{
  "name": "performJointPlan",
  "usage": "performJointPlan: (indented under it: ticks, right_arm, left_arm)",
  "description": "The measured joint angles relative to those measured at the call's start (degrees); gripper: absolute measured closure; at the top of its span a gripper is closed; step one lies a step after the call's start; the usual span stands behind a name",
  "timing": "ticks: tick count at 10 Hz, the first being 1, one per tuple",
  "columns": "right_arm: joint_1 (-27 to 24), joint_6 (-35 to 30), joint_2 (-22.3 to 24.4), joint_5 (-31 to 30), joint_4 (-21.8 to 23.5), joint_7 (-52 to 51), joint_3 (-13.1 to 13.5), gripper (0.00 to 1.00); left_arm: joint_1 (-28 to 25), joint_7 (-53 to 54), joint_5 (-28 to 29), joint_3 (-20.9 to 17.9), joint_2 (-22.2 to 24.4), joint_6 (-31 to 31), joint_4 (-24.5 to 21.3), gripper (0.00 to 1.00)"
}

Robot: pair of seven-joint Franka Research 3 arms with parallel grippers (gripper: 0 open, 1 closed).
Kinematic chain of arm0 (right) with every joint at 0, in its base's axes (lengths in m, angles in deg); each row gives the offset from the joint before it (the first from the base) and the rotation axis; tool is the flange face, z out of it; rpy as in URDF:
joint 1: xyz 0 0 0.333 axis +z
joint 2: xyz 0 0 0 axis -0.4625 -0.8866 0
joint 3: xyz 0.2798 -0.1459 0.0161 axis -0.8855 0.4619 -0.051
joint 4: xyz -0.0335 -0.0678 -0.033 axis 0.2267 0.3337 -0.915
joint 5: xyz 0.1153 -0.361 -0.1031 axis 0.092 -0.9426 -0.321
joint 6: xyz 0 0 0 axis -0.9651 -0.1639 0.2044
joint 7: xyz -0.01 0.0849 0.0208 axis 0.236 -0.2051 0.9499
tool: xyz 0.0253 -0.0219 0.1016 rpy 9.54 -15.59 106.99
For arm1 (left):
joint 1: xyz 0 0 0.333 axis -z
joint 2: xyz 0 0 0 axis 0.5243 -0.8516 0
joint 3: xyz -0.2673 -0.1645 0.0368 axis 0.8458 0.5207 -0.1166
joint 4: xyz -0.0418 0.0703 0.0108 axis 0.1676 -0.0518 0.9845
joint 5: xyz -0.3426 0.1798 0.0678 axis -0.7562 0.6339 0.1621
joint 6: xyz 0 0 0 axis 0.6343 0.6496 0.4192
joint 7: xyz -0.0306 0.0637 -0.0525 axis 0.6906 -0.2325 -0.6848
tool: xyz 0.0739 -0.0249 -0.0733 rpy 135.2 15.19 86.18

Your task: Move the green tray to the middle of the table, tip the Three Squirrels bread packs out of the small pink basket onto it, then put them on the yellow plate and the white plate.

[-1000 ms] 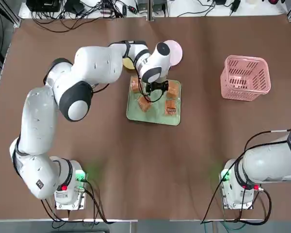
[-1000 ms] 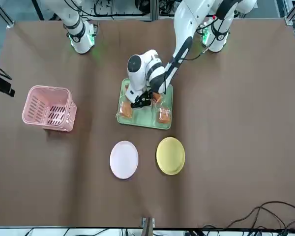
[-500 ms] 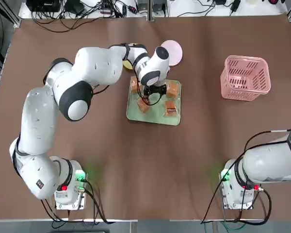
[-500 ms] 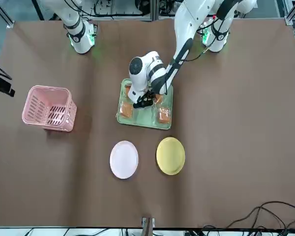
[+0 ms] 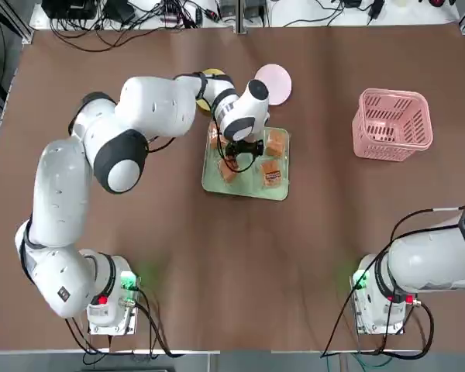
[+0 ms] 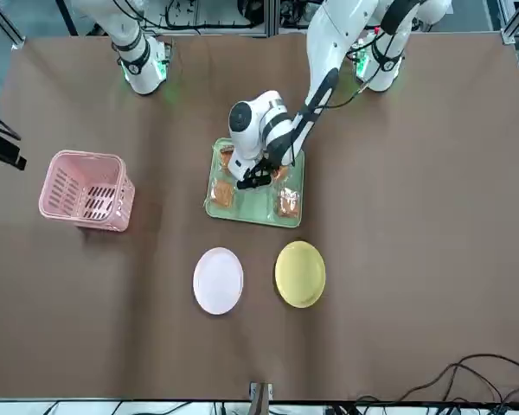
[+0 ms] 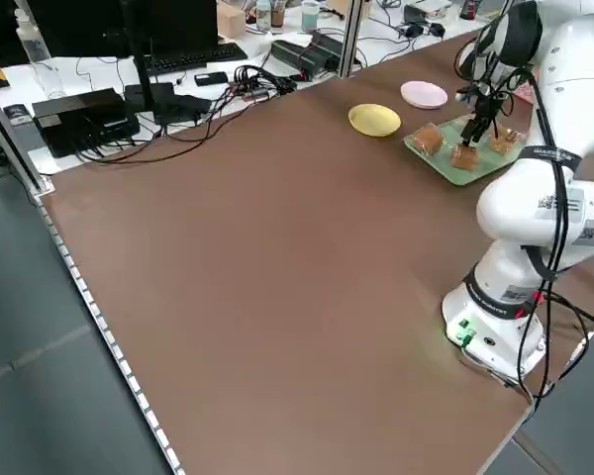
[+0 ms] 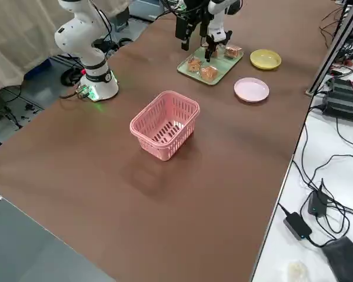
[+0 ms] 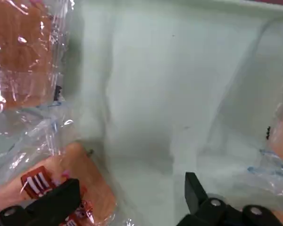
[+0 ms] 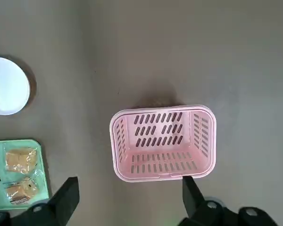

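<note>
Dark brown matte table (image 5: 217, 256) carries the flat pale mint-green rectangular tray (image 5: 245, 187) near its middle. Four clear plastic bread packs (image 5: 272, 173) with orange-brown pieces lie on the tray. Left gripper (image 5: 243, 150) hangs low over the tray among the packs, fingers spread, nothing between them; in the left wrist view one fingertip (image 9: 61, 200) sits over a red-labelled pack. Round mustard-yellow plate (image 6: 300, 273) and round white plate (image 6: 218, 280) rest side by side just beyond the tray, both bare. Pale pink slatted plastic basket (image 5: 393, 123) stands upright, well apart on the robot's right, no packs inside. Right gripper (image 10: 130, 197) is spread wide, high above the basket, holding nothing.
</note>
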Motion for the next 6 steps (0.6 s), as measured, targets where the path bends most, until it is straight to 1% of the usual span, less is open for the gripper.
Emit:
performJointPlan:
  ticks: [3, 6]
  right_arm:
    - [0.00, 0.00, 0.00, 0.00, 0.00, 0.00, 0.00, 0.03]
    - [-0.03, 0.00, 0.00, 0.00, 0.00, 0.00, 0.01, 0.03]
  left_arm:
    - [-0.51, 1.26, 0.00, -0.03, 0.91, -1.81, -0.12, 0.00]
    - [-0.64, 3.18, 0.03, -0.05, 2.04, -4.96, -0.17, 0.00]
